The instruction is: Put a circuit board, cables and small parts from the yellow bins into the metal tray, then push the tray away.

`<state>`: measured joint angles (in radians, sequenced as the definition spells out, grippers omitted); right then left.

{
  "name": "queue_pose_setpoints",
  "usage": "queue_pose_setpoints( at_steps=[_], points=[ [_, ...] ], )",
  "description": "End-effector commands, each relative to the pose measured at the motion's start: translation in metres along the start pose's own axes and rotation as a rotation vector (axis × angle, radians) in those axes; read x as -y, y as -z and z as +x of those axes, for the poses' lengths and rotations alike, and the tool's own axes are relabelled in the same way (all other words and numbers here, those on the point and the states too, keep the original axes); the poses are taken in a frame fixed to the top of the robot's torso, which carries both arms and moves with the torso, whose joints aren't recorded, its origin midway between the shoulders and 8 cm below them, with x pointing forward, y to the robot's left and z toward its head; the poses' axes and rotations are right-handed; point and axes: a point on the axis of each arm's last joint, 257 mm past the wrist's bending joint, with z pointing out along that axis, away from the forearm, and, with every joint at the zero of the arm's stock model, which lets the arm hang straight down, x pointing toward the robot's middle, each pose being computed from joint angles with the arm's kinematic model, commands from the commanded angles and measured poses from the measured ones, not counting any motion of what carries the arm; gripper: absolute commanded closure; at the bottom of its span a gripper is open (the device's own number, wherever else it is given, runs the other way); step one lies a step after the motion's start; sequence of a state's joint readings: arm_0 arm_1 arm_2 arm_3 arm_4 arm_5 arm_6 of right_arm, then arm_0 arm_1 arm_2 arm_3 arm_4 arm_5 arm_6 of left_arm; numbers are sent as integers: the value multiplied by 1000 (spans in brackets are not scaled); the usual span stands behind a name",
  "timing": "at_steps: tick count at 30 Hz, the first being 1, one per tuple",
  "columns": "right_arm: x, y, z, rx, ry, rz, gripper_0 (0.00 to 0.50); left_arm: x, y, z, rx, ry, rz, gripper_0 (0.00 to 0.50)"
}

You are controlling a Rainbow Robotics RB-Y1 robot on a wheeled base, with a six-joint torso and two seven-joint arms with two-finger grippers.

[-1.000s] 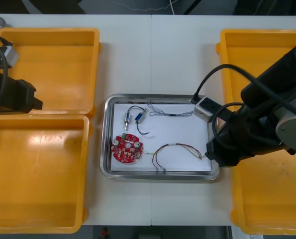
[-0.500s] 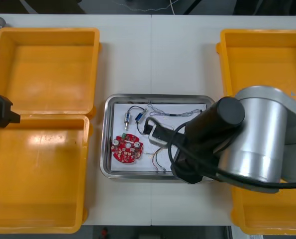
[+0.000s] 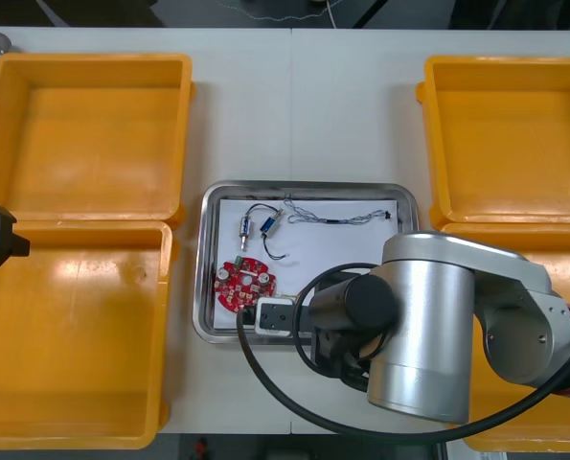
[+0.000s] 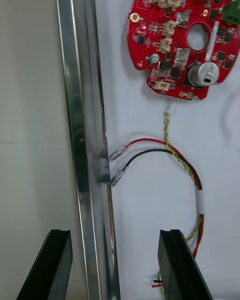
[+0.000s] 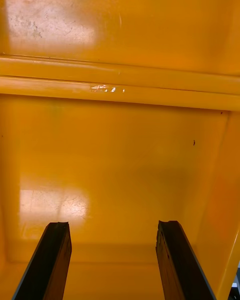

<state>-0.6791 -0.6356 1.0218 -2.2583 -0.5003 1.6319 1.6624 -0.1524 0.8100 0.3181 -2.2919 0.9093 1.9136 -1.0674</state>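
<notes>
At the far left, the left end effector [image 5: 114, 225] hangs idle with its fingers apart over the bare floor of a yellow bin [image 3: 83, 144]. In the middle of the tabletop [image 3: 294, 115] sits the metal tray [image 3: 304, 187], white inside. It holds the round red circuit board [image 3: 244, 285], two small metal parts [image 3: 256, 227], a black cable [image 3: 277, 255], the twisted blue and white cable [image 3: 332, 219] and the red and yellow cable [image 4: 185, 165].

The right end effector [image 4: 115, 232] is at the tray's near rim, with its fingers apart. One finger stands outside over the tabletop and the other inside over the white liner.

The tray looks thin, stiff and smooth, so it probably slides easily. Its contents are light and loose, so a sharp shove could scatter them. The raised near rim is the firm place to bear against. Contact seems to fall near the middle of the rim, but an off-centre push may swing the tray round.
</notes>
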Motion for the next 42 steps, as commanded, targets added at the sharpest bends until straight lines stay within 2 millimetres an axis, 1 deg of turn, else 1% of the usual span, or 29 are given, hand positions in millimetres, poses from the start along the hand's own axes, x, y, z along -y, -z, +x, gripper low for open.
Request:
queue_pose_setpoints(
  at_steps=[1, 3, 7, 14, 17, 22, 26, 37, 38, 39, 40, 42],
  points=[
    [-6, -11, -13, 1, 69, 12, 0, -13, 13, -3, 25, -69, -43, 0],
    [-8, -20, -10, -15, 76, 10, 0, -13, 13, -3, 23, -71, -43, 0],
    [-11, -30, -11, -20, 77, 4, 0, -13, 13, -3, 21, -72, -42, 0],
    [-18, -44, -22, -14, 67, -5, 0, -13, 13, -3, 21, -72, -42, 0],
    [-19, -47, -25, -16, 73, 2, 0, -13, 13, -3, 21, -72, -42, 0],
    [-22, -50, -23, -25, 72, 4, 0, -13, 13, -3, 21, -72, -42, 0],
    [-19, -50, -23, -29, 74, 23, 0, -13, 13, -3, 21, -72, -42, 0],
    [-16, -53, -18, -43, 74, 33, 0, -13, 13, -3, 21, -72, -42, 0],
    [-16, -53, -15, -49, 72, 32, 70, -13, 13, -3, 21, -72, -42, 0],
    [-15, -53, -16, -49, 72, 34, 211, -13, 13, -3, 21, -72, -42, 0],
    [-15, -53, -15, -51, 70, 34, 316, -13, 13, -3, 21, -72, -42, 0],
    [-16, -53, -14, -54, 66, 34, 389, -13, 13, -3, 21, -72, -42, 0]
  ],
)
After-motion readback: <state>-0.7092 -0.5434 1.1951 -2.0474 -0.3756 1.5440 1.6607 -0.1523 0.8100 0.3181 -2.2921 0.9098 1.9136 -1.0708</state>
